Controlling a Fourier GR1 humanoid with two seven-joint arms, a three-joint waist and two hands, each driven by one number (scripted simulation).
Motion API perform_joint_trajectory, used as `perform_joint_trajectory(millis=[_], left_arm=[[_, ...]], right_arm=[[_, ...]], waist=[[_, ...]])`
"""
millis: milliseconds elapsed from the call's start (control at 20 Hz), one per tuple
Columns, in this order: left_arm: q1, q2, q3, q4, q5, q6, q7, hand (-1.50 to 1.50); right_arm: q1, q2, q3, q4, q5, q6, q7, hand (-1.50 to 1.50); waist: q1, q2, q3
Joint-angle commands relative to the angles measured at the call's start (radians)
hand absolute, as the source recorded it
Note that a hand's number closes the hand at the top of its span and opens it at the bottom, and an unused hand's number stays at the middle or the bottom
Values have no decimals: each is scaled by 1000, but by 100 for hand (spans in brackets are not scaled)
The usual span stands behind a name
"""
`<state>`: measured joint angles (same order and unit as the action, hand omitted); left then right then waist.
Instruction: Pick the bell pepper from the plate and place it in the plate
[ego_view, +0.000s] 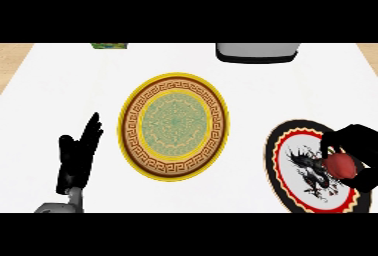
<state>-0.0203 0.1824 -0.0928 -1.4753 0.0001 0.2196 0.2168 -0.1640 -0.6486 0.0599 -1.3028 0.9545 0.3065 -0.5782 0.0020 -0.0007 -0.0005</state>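
Left hand (76, 159): fingers straight, resting, holding nothing. Right hand (356, 150): curled round 1 red bell pepper (342, 165) over the dragon plate (289, 172). Pepper likely light, smooth, slippery; grasp across body. Destination: gold-rimmed plate (174, 126).

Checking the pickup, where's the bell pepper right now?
Head view, right side: the red bell pepper sits over the dragon plate, with the right hand curled round it.
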Motion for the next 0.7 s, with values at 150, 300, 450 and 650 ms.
perform_joint_trajectory(millis=[150,300,450,650], left_arm=[[3,13,19,-8,-5,-7,9,0],[-13,3,1,3,-1,-21,-4,0],[-18,2,-20,-5,-8,-34,1,0],[-33,-3,-36,8,-14,-43,4,0]], right_arm=[[-16,207,-24,-141,28,-99,268,150],[-99,452,54,-110,71,-109,514,150],[-138,586,74,-113,107,-160,663,150],[-246,643,165,-151,167,-241,910,150]], waist=[[-9,-5,-1],[45,0,-5],[70,-6,-7],[92,-10,-7]])
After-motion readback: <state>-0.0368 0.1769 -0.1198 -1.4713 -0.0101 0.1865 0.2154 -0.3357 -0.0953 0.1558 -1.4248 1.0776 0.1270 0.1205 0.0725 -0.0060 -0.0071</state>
